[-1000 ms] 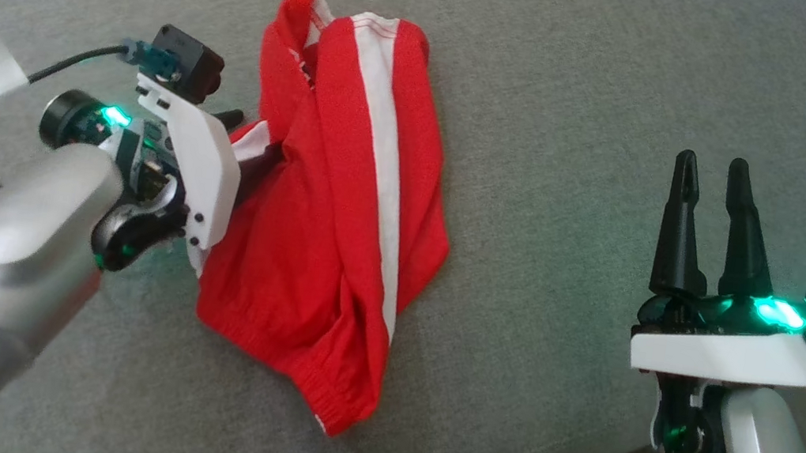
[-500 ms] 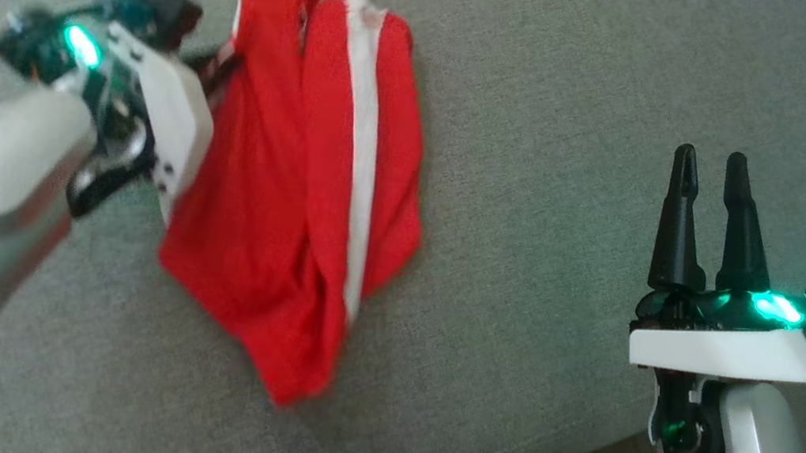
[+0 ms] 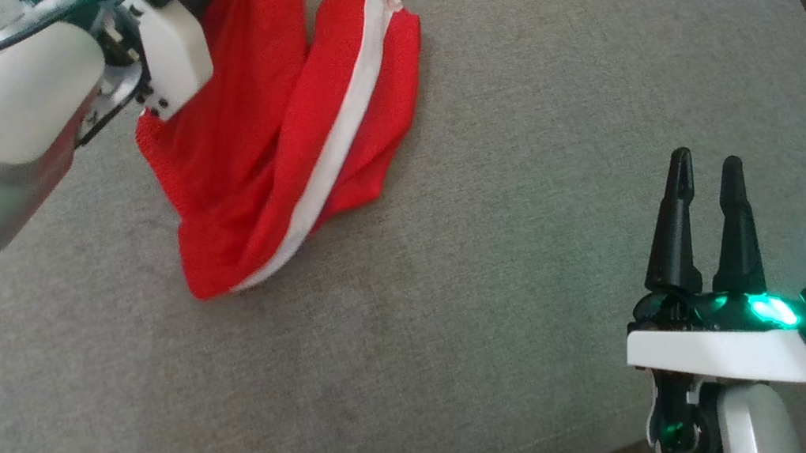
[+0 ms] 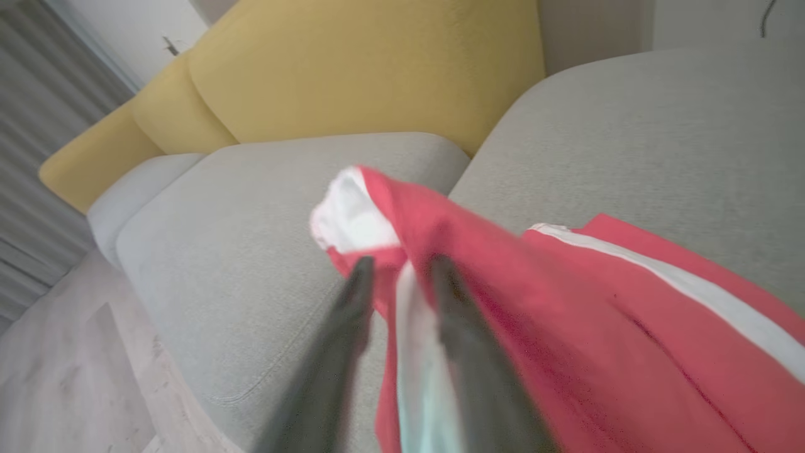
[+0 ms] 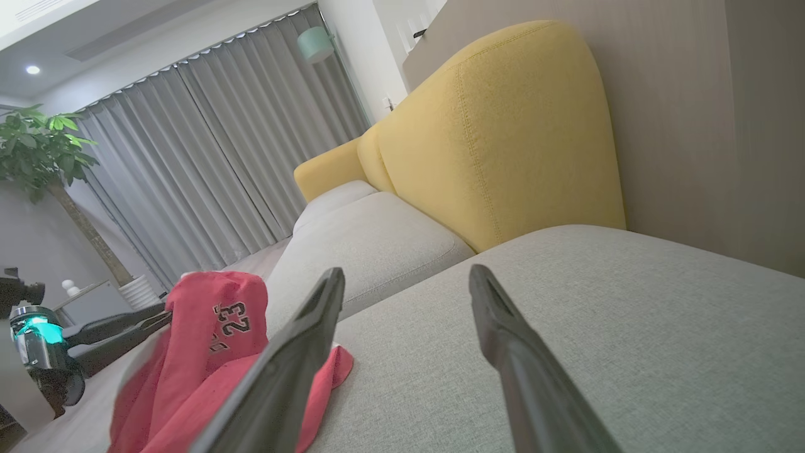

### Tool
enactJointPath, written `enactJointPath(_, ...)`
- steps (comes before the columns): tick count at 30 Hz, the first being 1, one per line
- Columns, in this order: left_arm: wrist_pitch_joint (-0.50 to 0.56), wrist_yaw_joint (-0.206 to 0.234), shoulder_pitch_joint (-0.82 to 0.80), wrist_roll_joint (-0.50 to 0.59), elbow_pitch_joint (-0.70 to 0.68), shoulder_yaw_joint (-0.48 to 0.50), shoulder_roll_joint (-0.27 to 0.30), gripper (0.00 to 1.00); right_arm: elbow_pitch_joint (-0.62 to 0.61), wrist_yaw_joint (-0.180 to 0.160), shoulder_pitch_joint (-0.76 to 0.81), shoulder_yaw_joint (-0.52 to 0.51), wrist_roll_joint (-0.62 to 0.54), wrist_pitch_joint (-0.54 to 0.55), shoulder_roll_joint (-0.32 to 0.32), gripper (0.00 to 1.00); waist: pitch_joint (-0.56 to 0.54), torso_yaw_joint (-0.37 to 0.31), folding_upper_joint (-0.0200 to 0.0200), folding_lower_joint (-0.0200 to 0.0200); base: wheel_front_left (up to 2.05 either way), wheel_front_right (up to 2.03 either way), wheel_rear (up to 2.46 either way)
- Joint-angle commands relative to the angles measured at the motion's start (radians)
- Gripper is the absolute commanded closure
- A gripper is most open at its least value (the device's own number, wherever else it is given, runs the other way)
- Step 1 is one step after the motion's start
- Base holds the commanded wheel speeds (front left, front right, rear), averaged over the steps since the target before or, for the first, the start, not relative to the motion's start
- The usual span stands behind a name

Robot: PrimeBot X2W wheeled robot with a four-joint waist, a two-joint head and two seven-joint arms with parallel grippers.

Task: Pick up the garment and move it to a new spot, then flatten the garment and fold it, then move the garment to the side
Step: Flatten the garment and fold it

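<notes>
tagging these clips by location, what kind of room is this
Most likely a home living room. The red garment rests partly on a sofa with grey seat cushions and a yellow backrest. Floor-length grey curtains and a potted plant stand beyond it.

1 garment (image 3: 283, 121). 2 grippers: left gripper (image 4: 401, 264), right gripper (image 3: 704, 164), w/ 2 dark fingers (image 3: 670, 227) ea., 4 total. 2 green wrist lights (image 3: 770, 309). 3 grey seat cushions (image 5: 377, 233). 2 yellow back cushions (image 5: 503, 126). 1 plant (image 5: 38, 138).
</notes>
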Motion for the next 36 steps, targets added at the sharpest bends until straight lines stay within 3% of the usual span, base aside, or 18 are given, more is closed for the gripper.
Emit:
enactJointPath(1,-0.022,0.031,-0.077,0.012,0.009,0.044,0.015,0.00,-0.029,-0.001,-0.019,0.021,0.004,-0.006,-0.003,0.00,0.000,0.003,0.0000,0.0001,0.00,0.00,0.00)
enactJointPath(5,-0.070,0.075,-0.072,0.002,0.077,0.062,-0.023,0.00,-0.033,-0.001,-0.016,0.018,0.000,-0.006,-0.003,0.00,-0.004,0.020,0.0000,0.0001,0.00,0.00,0.00)
enactJointPath(9,-0.138,0.092,-0.055,-0.034,0.107,0.095,-0.059,0.00,-0.036,-0.001,-0.012,0.005,-0.014,-0.006,-0.003,0.00,-0.020,0.054,0.0000,0.0001,0.00,0.00,0.00)
enactJointPath(15,-0.249,0.133,0.054,-0.126,0.049,0.179,-0.102,0.00,-0.038,-0.001,0.004,-0.048,-0.058,-0.006,-0.003,0.00,-0.082,0.148,0.0000,0.0001,0.00,0.00,0.00)
enactJointPath(19,-0.270,0.198,0.177,-0.166,-0.061,0.242,-0.105,0.00,-0.037,-0.001,0.024,-0.081,-0.087,-0.006,-0.003,0.00,-0.123,0.210,0.0000,0.0001,0.00,0.00,0.00)
enactJointPath(28,-0.273,0.395,0.575,-0.103,-0.450,0.381,-0.072,0.00,-0.034,-0.001,0.083,-0.116,-0.145,-0.006,-0.003,0.00,-0.190,0.315,0.0000,0.0001,0.00,0.00,0.00)
enactJointPath(33,-0.273,0.467,0.788,-0.063,-0.596,0.445,-0.083,0.00,-0.027,-0.001,0.117,-0.109,-0.153,-0.006,-0.003,0.00,-0.216,0.335,0.0000,0.0001,0.00,0.00,0.00)
enactJointPath(36,-0.273,0.479,0.852,-0.053,-0.636,0.468,-0.097,0.00,-0.027,-0.001,0.129,-0.110,-0.151,-0.006,-0.003,0.00,-0.218,0.342,0.0000,0.0001,0.00,0.00,0.00)
